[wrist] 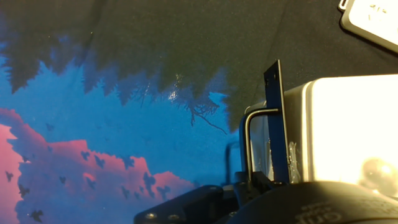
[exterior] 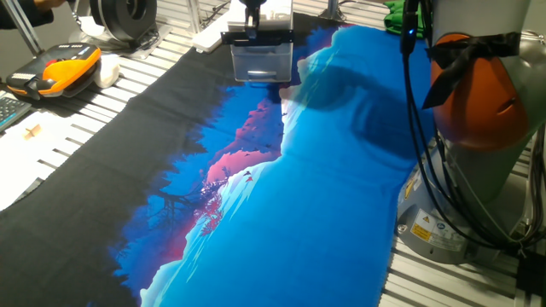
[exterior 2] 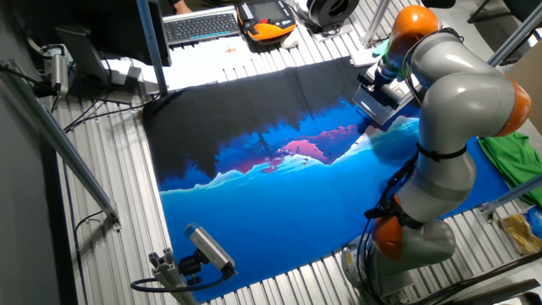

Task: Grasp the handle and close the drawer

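The small white-translucent drawer cabinet (exterior: 261, 58) stands at the far end of the blue and black cloth. Its top drawer (exterior: 275, 20) is white, with the dark handle bar (exterior: 256, 37) across its front edge. My gripper (exterior: 252, 17) hangs right over that bar. In the hand view the bar (wrist: 275, 118) stands upright against the bright white drawer (wrist: 339, 124), with a thin metal loop (wrist: 247, 140) in front of it. My dark fingers (wrist: 186, 208) sit at the bottom edge next to the loop. The jaws are almost closed, holding something. In the other fixed view the arm covers only part of the cabinet (exterior 2: 379, 106).
An orange and black device (exterior: 60, 70) and papers lie at the left beyond the cloth. A white flat object (wrist: 373, 22) lies behind the cabinet. The robot base (exterior: 478, 128) and its cables stand at the right. Green cloth (exterior 2: 512, 161) lies beside the base.
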### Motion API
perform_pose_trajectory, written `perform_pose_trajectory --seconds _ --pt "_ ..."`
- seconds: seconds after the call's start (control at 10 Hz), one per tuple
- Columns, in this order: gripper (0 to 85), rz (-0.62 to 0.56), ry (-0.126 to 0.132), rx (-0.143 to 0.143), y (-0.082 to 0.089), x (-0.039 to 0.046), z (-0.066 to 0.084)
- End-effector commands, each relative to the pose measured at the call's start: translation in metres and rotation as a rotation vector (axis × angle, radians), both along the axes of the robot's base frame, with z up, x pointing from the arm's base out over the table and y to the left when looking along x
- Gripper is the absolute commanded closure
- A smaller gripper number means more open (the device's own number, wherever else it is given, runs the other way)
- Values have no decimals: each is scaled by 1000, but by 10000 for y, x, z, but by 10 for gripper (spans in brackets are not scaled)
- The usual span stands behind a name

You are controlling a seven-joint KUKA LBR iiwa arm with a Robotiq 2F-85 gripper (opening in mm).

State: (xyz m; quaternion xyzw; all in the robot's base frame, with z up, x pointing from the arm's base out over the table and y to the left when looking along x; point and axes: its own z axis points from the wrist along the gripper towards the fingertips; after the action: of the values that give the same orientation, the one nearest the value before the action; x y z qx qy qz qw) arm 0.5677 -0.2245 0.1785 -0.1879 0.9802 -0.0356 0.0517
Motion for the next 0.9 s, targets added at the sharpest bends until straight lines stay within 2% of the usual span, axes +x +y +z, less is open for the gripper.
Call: perform_pose_trajectory --seconds 0.0,0.2,0.3,0.7,0.8 --pt "680 3 -1 -3 1 0 1" --pt "680 10 -8 -20 4 0 2" --pt "680 15 -14 -39 7 0 3" --pt "680 11 -25 -53 6 -1 8" --pt "510 6 -31 -57 6 -2 9"
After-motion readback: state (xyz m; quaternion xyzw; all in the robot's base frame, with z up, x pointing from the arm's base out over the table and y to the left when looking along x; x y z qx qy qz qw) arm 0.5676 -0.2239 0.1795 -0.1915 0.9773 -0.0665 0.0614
